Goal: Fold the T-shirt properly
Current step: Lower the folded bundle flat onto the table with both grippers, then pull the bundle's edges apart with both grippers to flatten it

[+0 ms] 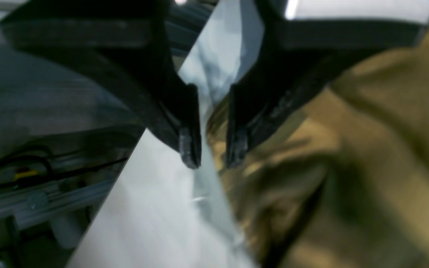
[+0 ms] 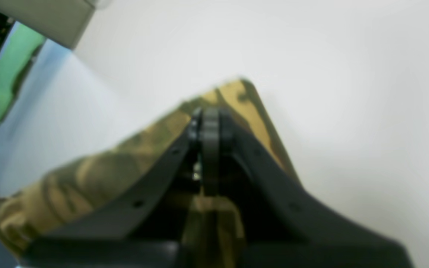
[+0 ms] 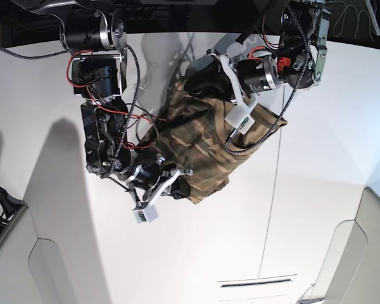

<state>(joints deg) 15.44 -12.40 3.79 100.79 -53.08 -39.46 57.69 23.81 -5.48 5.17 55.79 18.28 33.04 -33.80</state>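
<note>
The camouflage T-shirt (image 3: 209,145) lies bunched in a heap on the white table (image 3: 304,221) between my two arms. My right gripper (image 3: 180,187) is at the heap's near lower edge. In the right wrist view it (image 2: 210,123) is shut on a fold of the T-shirt (image 2: 99,167), whose corner sticks out past the fingertips. My left gripper (image 3: 193,83) is at the heap's far upper edge. In the left wrist view it (image 1: 213,154) stands a little open with the T-shirt's edge between the fingers, and the rest of the T-shirt (image 1: 367,149) lies just right of them. The neck label is hidden.
The table edge (image 1: 125,175) runs diagonally in the left wrist view, with cables and a metal frame (image 1: 32,178) below it. A green sheet (image 2: 9,74) and a beige box (image 2: 50,11) lie at the far left. Grey panels (image 3: 373,253) flank the table's near corners.
</note>
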